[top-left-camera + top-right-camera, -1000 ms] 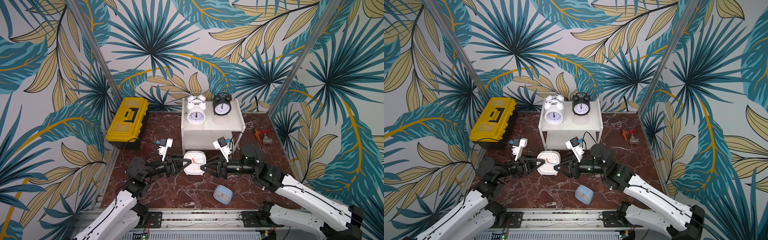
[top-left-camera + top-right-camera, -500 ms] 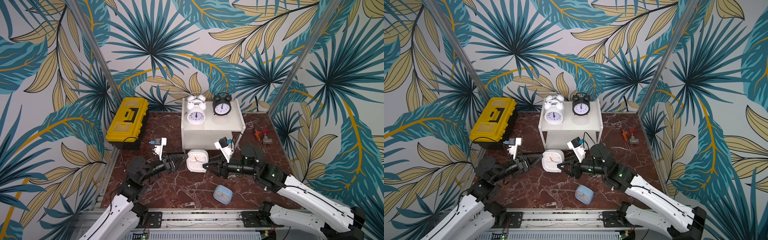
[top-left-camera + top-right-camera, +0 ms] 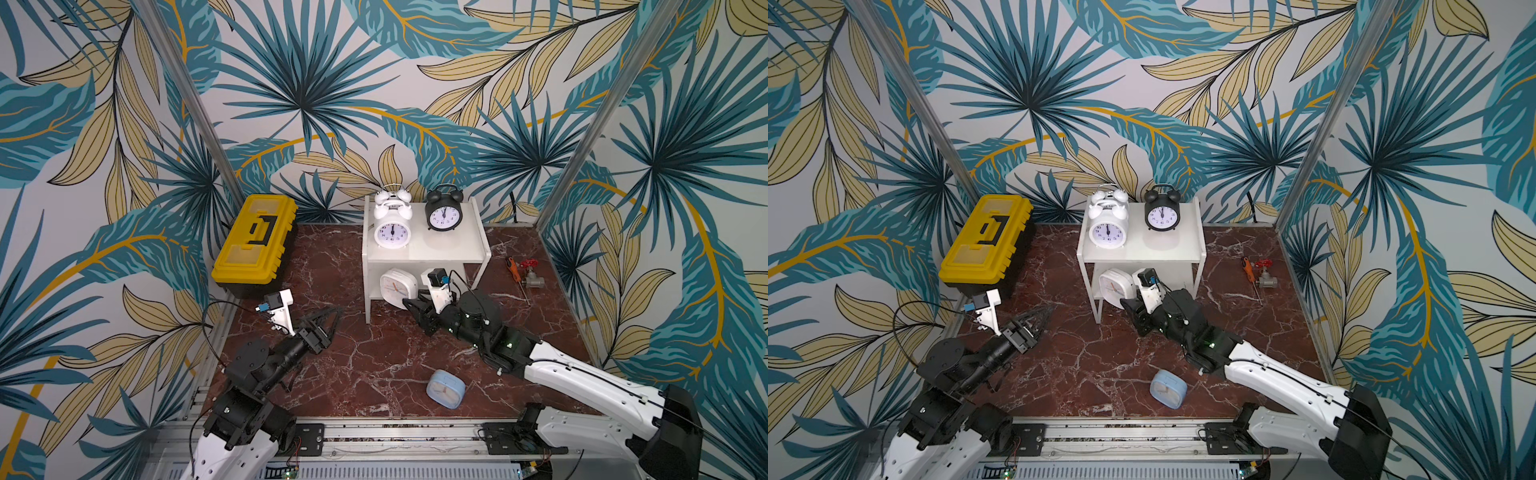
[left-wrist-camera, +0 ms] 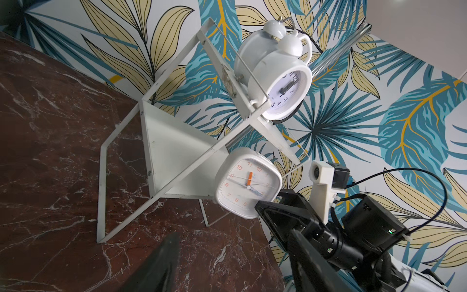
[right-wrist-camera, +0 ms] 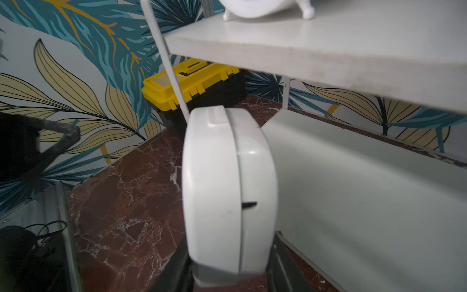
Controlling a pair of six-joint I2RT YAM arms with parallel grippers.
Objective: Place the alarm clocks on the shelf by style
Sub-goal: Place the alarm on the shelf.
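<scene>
White rounded-square plastic clock point(image 3: 398, 286): at front edge of lower board of white two-tier shelf point(image 3: 449, 249), pinched in right fingers point(image 3: 415, 309). Whether it rests on board, cannot tell.
Upright on edge, dial toward 7 o'clock; near-square, no clear long axis.
Done: two white round twin-bell clocks point(image 3: 392, 235) and black round twin-bell clock point(image 3: 444, 212) on top board.
Left to do: light-blue rounded-square clock point(image 3: 445, 388), dial-up on marble surface point(image 3: 332, 257), 6 o'clock of shelf.
Left fingers point(image 4: 164, 265) parted, empty.
</scene>
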